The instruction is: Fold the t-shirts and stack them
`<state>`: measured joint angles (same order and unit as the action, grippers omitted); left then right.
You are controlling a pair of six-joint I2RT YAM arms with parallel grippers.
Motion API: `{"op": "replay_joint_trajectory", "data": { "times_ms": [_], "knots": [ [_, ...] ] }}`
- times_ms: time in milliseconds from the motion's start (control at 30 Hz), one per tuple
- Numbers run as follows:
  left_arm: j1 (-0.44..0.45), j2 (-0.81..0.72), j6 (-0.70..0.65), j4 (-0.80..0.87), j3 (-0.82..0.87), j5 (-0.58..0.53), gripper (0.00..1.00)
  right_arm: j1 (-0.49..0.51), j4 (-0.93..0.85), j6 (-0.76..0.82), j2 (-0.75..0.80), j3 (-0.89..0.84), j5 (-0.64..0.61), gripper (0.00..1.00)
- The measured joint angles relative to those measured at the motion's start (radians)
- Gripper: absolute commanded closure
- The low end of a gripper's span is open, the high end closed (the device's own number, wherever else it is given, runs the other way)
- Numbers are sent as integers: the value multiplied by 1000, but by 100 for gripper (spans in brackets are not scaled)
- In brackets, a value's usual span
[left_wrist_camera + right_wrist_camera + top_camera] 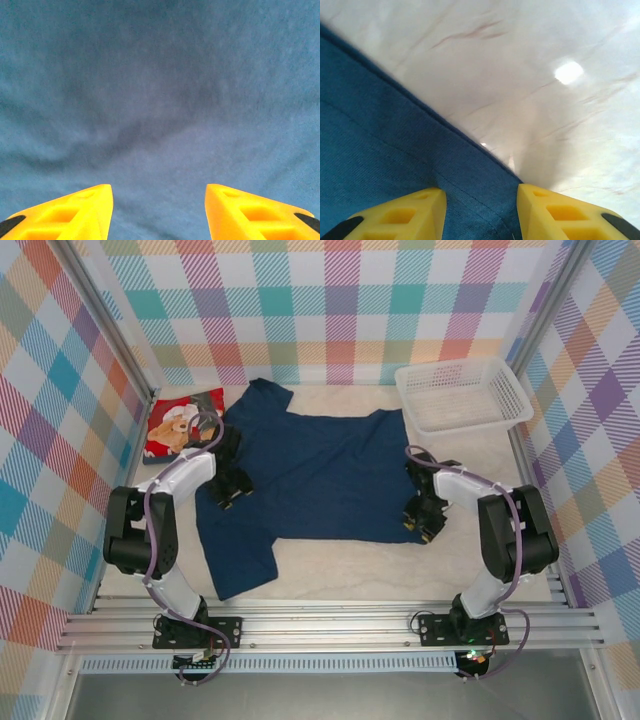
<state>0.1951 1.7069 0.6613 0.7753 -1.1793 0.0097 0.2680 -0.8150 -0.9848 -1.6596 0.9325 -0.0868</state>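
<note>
A dark navy t-shirt (310, 475) lies spread flat across the middle of the table, plain side up. A red t-shirt (180, 425) with a teddy-bear picture lies folded at the back left. My left gripper (232, 492) hovers low over the navy shirt's left part, and in the left wrist view its yellow jaws (159, 212) stand open above smooth navy cloth (160, 100). My right gripper (420, 525) is down at the shirt's right hem. Its jaws (481, 212) stand apart astride the stitched hem corner (470, 185), the cloth slightly puckered by the left finger.
A white mesh basket (460, 366) stands at the back right. Pale marbled tabletop (545, 75) shows beyond the hem and in front of the shirt (400, 570). Plaid walls close in the sides and back. The aluminium rail with both arm bases runs along the near edge.
</note>
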Motion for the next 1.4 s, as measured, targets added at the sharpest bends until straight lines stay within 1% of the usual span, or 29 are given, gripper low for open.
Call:
{"op": "replay_joint_trajectory", "data": {
  "times_ms": [67,167,267,367,433,567,667,733,833,933,967,1033,1100,1233,1300,1400],
  "knots": [
    [8,9,0,-3,-3,0,48,-23,-20,-2,1,-3,3,58],
    [13,20,3,-3,-10,-3,47,-26,-28,-7,1,-3,5,57],
    [16,19,5,6,-22,-18,44,-26,-33,-14,10,-7,3,53],
    [21,-5,12,32,-23,-42,44,-23,-50,-8,17,-5,1,49],
    [23,-51,26,68,-14,-56,45,-10,-82,3,29,13,-8,47],
    [64,-251,72,171,80,-79,49,39,-134,24,103,68,-27,47],
    [120,-435,128,252,223,-64,55,60,-159,32,173,72,-20,46],
    [143,-540,164,313,328,-35,57,61,-174,35,206,51,-11,46],
    [169,-631,212,404,439,-2,55,58,-187,43,227,6,6,47],
    [203,-700,241,454,512,26,50,52,-193,53,222,-19,29,47],
    [211,-718,248,452,530,32,49,52,-192,56,220,-20,34,47],
    [243,-739,277,411,557,55,51,52,-188,59,217,-20,47,48],
    [278,-733,317,379,596,74,54,52,-188,63,215,-20,52,48],
    [367,-703,418,338,651,79,54,52,-189,80,215,-20,55,48],
    [380,-729,471,284,683,87,57,47,-189,84,217,-20,56,48],
    [388,-750,530,246,724,87,57,45,-189,88,218,-20,63,47]
  ]
}}
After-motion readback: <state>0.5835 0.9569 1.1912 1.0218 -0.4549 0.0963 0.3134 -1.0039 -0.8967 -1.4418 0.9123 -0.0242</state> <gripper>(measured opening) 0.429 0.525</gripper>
